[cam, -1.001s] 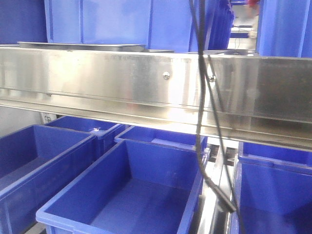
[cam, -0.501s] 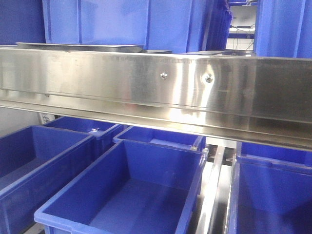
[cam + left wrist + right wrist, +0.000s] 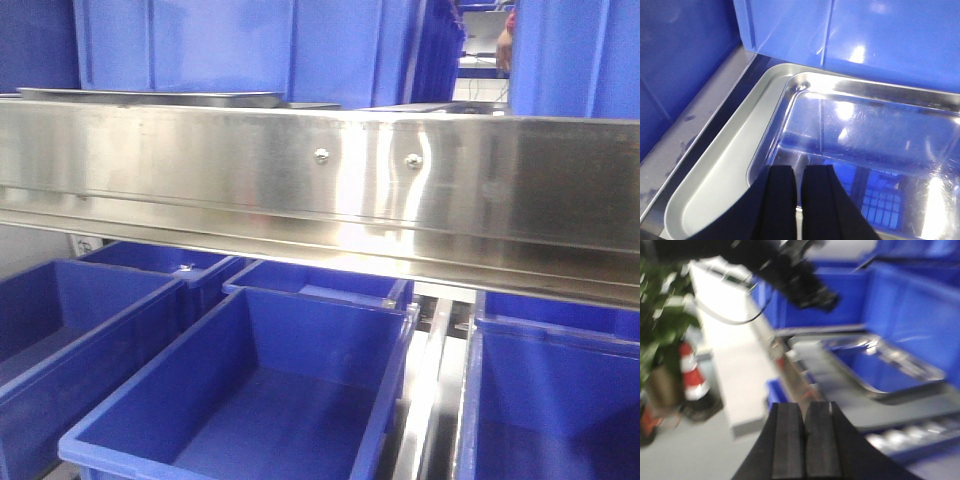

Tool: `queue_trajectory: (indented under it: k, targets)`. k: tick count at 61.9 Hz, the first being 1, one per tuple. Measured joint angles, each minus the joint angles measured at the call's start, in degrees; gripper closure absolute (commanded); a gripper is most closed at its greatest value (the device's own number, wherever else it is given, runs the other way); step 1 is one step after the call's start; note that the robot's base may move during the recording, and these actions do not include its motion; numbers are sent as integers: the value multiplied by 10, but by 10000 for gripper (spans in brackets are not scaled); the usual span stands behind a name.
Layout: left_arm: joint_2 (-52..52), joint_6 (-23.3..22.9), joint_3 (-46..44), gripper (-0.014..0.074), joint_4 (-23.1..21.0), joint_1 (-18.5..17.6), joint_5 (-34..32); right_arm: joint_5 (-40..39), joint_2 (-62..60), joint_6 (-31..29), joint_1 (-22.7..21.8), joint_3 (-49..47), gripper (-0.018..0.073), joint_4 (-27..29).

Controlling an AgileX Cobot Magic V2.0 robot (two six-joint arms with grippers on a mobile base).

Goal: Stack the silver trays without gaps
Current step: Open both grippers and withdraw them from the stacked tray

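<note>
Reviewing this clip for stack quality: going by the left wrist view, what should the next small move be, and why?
Probably nudge the upper tray toward the lower tray's corner so the rims line up. In the left wrist view, the lower tray shows a broad uncovered strip along one side, so the pair looks offset, not nested flush. The left gripper sits at the upper tray's near edge, fingers nearly together.

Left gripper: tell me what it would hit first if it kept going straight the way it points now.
Most likely the shiny floor of the upper silver tray. The left gripper, fingers nearly together, points down into it from the near rim. Depth is hard to judge from this one view.
</note>
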Motion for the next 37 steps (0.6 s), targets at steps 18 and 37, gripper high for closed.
queue_trajectory:
  k: [18, 37]
  targets:
    - [0, 0, 0, 571, 0, 0, 0, -59, -206, 5, -183, 176, 637, 0]
    - [0, 0, 0, 571, 0, 0, 0, -87, -387, 5, -347, 305, 637, 0]
